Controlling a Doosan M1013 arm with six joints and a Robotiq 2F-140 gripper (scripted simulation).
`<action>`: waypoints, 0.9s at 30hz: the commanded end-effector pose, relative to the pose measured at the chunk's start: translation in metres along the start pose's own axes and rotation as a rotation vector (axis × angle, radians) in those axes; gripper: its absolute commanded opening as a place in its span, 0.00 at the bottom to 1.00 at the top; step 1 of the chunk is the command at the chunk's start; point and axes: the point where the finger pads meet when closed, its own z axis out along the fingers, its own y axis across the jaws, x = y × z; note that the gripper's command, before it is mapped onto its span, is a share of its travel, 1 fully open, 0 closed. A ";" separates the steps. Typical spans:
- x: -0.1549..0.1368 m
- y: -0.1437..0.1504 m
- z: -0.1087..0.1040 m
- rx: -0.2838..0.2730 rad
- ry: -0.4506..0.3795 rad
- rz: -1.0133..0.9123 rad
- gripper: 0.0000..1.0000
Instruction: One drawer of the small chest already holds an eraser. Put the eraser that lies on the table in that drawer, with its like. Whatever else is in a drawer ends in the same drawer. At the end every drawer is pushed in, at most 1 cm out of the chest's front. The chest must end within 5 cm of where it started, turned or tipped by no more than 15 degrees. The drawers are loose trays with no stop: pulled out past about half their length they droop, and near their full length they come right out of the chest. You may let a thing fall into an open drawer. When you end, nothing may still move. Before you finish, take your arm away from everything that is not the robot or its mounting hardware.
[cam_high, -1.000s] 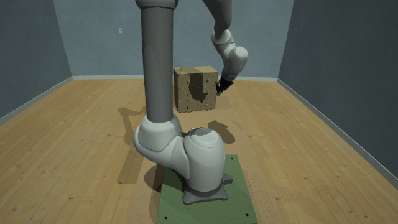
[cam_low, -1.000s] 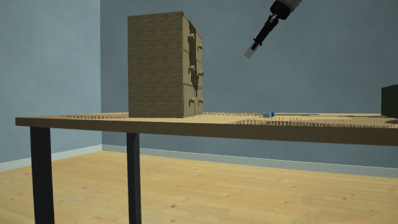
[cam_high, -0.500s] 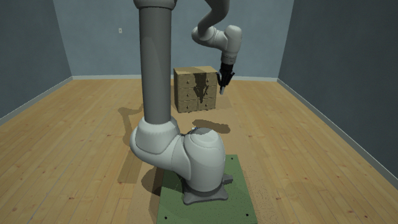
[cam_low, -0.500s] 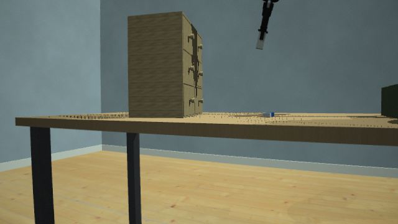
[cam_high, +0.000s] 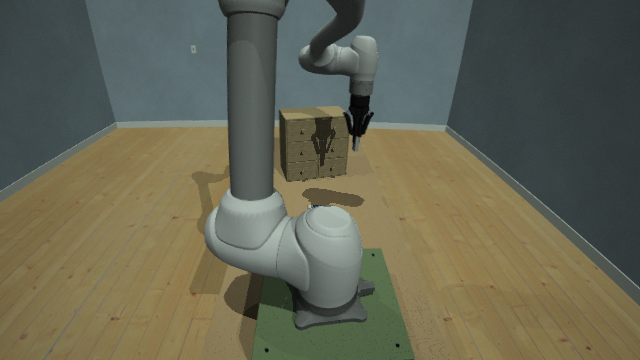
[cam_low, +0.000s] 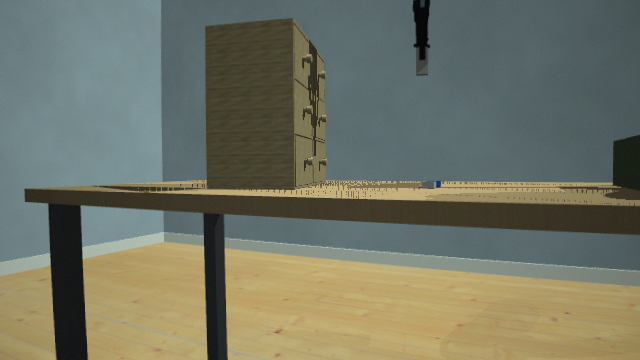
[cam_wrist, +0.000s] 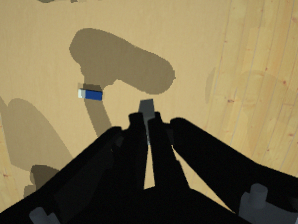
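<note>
Hanging well above the desk (cam_high: 370, 200) (cam_low: 350, 204) (cam_wrist: 200, 30), my claw (cam_high: 356, 150) (cam_low: 422, 74) (cam_wrist: 148, 109) points straight down, its fingers pressed together with nothing between them. The eraser (cam_high: 314, 206) (cam_low: 432, 184) (cam_wrist: 90, 94) lies on the desk, out in front of the chest (cam_high: 302, 172) (cam_low: 250, 105) and well apart from it. In the wrist view I see it lying flat, a blue sleeve on most of its length and a white end showing; the claw's tips sit to one side of it in that picture. From the top view I get only a sliver of it, since the arm (cam_high: 251, 110) blocks the rest.

The chest stands upright, three rows of two drawers, each with a small knob. All six fronts look pushed in to me, and I cannot see inside any of them, so I can't tell which one has the other eraser. A shadow of the claw falls across the chest's front. Nearer to me in the top view, the arm's foot is mounted on a green plate (cam_high: 385, 330).
</note>
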 end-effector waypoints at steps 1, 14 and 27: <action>0.000 0.000 0.000 0.000 -0.001 0.000 0.00; 0.011 -0.065 0.001 0.000 -0.001 0.000 0.00; 0.014 -0.162 0.002 0.000 -0.001 0.000 0.00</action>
